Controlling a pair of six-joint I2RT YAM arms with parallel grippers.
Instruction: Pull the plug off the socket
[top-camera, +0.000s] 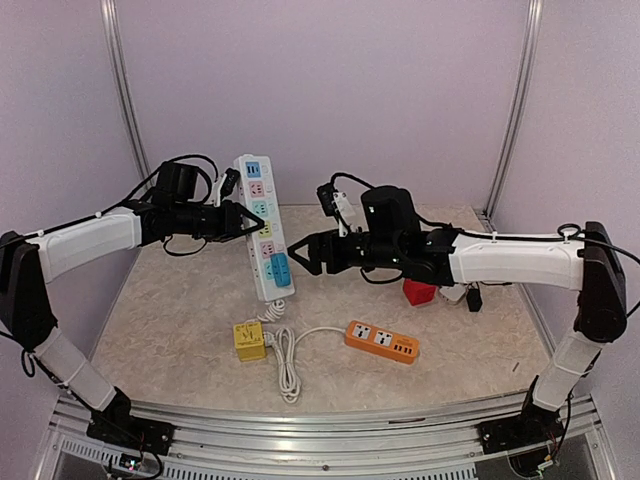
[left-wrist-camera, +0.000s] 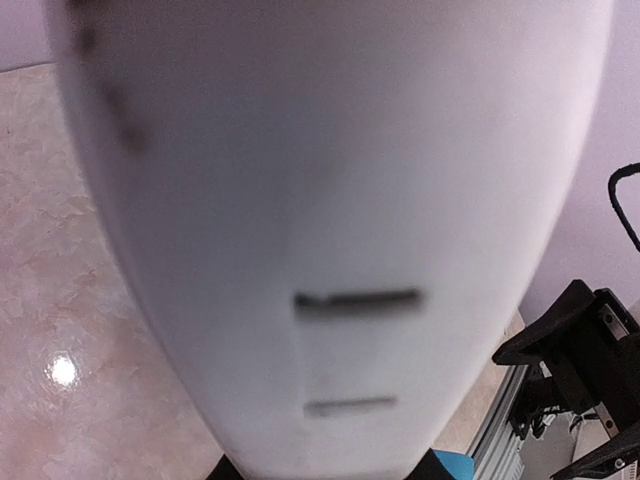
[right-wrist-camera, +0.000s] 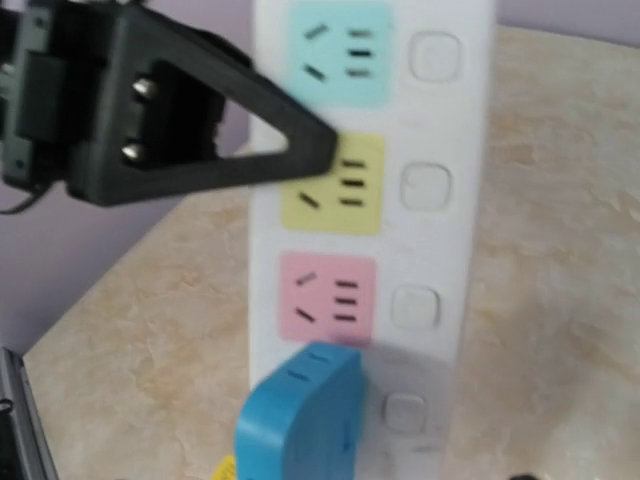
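Item: blue plug (top-camera: 278, 268), sitting in the lowest socket of the white power strip (top-camera: 262, 215), left of centre in the top view. We are judging it light, rigid, smooth-sided plastic, probably seated tightly. We are recommending a hold across its two flat sides and a straight outward pull. We are seeing the left gripper (top-camera: 246, 221) pinching the strip mid-length, and the right gripper (top-camera: 303, 253) spread and empty just right of the plug.

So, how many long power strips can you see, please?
2: a white strip, raised up left of centre, and an orange strip lying flat near the front. More may hide behind the right arm.
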